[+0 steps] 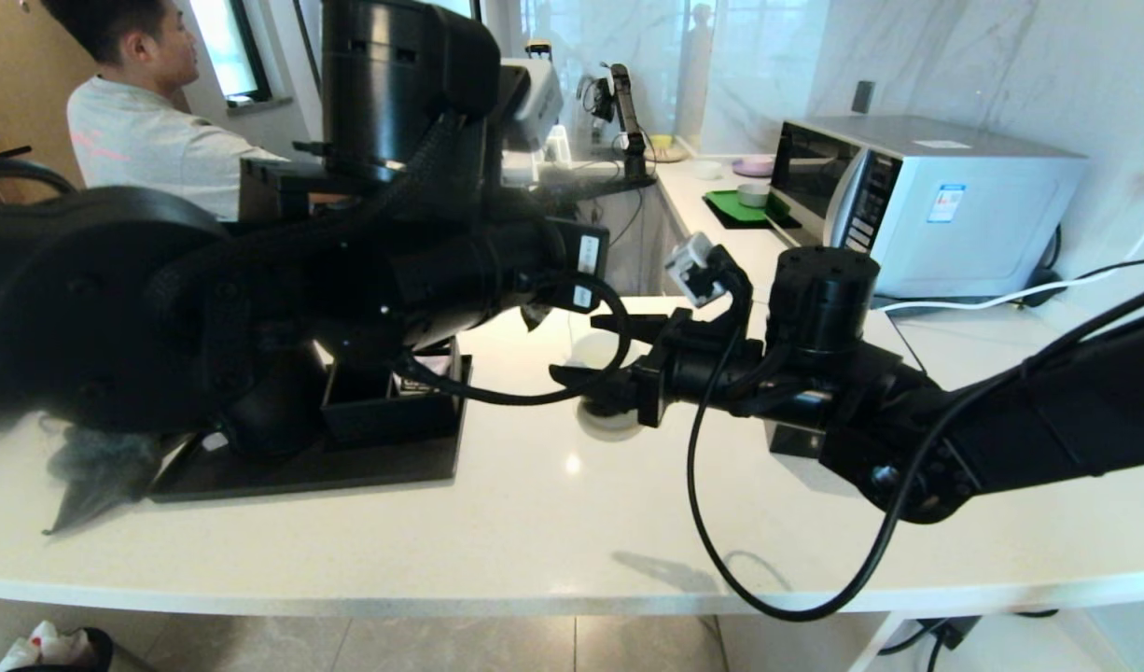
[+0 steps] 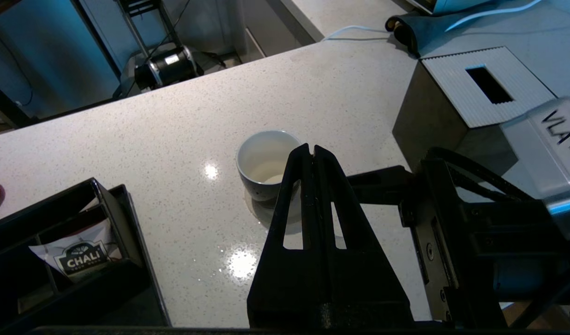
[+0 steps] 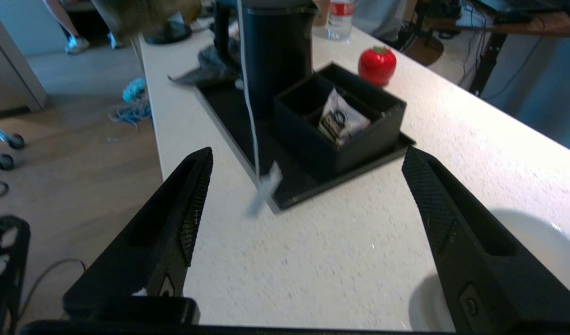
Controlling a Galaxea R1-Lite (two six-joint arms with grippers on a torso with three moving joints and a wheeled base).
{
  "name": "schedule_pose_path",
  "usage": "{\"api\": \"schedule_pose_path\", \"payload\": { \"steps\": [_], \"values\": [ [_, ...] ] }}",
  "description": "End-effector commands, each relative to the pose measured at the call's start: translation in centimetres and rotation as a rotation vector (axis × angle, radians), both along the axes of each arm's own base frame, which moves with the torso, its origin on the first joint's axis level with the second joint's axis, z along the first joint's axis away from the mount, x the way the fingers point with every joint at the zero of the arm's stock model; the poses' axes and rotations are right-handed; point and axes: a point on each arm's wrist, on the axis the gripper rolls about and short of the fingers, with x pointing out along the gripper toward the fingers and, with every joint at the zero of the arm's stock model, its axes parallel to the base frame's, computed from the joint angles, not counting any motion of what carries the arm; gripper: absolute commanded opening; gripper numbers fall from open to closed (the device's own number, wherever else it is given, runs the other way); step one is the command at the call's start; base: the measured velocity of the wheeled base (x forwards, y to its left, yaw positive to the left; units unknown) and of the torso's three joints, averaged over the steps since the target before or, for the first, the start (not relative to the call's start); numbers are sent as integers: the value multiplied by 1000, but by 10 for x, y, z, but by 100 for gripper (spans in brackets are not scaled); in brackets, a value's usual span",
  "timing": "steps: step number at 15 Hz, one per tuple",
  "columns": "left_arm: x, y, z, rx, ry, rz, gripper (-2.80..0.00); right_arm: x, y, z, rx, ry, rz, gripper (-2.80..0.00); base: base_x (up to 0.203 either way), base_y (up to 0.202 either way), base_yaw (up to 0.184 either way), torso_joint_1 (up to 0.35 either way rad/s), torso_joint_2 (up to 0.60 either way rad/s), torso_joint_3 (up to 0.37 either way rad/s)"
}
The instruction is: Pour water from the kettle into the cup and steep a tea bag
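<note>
The white tabletop (image 1: 535,523) carries everything, with a silver microwave (image 1: 936,201) at its far right. On the left a flat black tray (image 3: 285,186) holds the tall black kettle (image 3: 275,51), which stands upright at the tray's far left part, and a black divided box (image 3: 341,125) just to the right of it with a white CHALI sachet (image 2: 82,256) leaning inside one compartment. A red strawberry-shaped thing (image 3: 377,65) sits on the tabletop beyond the box. A black tissue box (image 2: 457,107) with a ribbed white top stands to the right of the cup. The left gripper (image 2: 311,151) hangs above the middle of the tabletop with its jaws pressed together, their tips high above the cup (image 2: 266,163), which stands upright on the tabletop. The right gripper (image 3: 308,186) reaches in from the right above cup level, its jaws spread wide and holding nothing. In the right wrist view a thin white string with a small tag (image 3: 264,193) hangs blurred between those open jaws, touching neither; the tea bag pouch itself cannot be made out.
</note>
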Motion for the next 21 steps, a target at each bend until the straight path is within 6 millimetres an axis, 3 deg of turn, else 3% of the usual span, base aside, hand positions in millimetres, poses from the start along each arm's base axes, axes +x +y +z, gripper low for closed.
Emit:
{"api": "schedule_pose_path", "payload": {
  "steps": [1,21],
  "values": [
    [1,0,-1,0,1,3,-280,-2,6,7,30,0,20,0,0,0,0,0,0,0],
    [1,0,1,-4,-3,5,-280,-9,12,-9,38,92,43,0,0,0,0,0,0,0]
  ]
}}
